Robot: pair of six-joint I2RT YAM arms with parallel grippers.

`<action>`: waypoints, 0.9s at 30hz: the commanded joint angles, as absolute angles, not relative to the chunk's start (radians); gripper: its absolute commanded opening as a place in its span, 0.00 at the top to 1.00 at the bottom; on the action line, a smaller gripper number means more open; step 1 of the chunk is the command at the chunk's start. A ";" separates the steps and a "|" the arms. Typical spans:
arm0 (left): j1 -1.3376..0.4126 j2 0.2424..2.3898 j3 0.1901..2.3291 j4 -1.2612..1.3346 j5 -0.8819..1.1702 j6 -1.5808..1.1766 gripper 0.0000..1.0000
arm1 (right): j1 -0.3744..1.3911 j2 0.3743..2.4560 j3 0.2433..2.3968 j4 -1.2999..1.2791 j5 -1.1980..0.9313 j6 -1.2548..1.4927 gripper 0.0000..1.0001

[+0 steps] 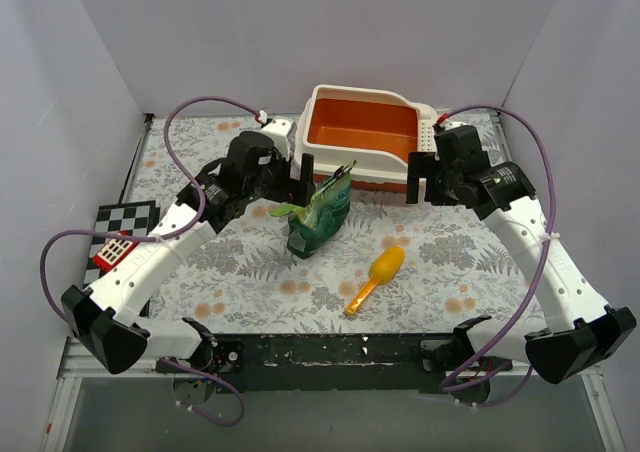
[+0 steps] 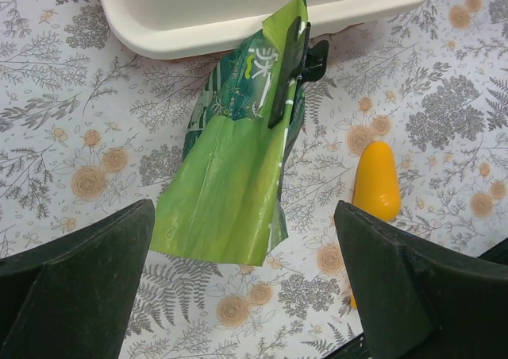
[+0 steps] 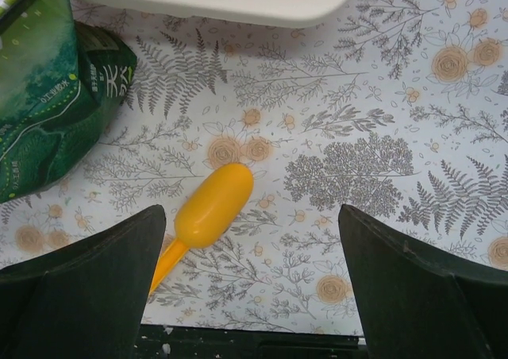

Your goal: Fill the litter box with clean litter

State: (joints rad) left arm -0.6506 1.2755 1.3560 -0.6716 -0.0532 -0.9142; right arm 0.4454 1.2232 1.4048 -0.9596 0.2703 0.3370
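Note:
The litter box (image 1: 325,97) stands at the back centre, white-walled with a bare orange inside; its outer wall (image 2: 238,17) also crosses the top of both wrist views. No clean litter is in view. A crinkly green bag (image 1: 320,215) stands in front of the box, its top held by a black clip (image 2: 290,65). My left gripper (image 1: 298,185) hovers open just left of the bag, whose loose upper flap lies between the spread fingers. My right gripper (image 1: 425,182) hangs open right of the bag, above the mat near a yellow scoop (image 3: 213,204).
The yellow scoop (image 1: 378,275) lies on the floral mat (image 1: 250,272) front of centre, handle toward the near edge. A checkered board with a small red object (image 1: 113,249) sits at the far left. White walls close in three sides.

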 commanded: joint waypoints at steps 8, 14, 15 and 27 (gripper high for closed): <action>-0.724 1.330 1.281 -0.542 -0.103 -0.807 0.02 | 0.442 1.158 1.302 -0.890 0.134 0.302 0.03; -0.733 1.376 1.240 -0.480 -0.084 -0.778 0.02 | 0.442 1.157 1.276 -0.879 0.087 0.296 0.04; -0.735 1.390 1.232 -0.474 -0.090 -0.775 0.02 | 0.442 1.157 1.273 -0.876 0.084 0.293 0.04; -0.744 1.532 1.241 -0.397 -0.112 -0.658 0.72 | 0.442 1.147 1.247 -0.857 0.048 0.282 0.05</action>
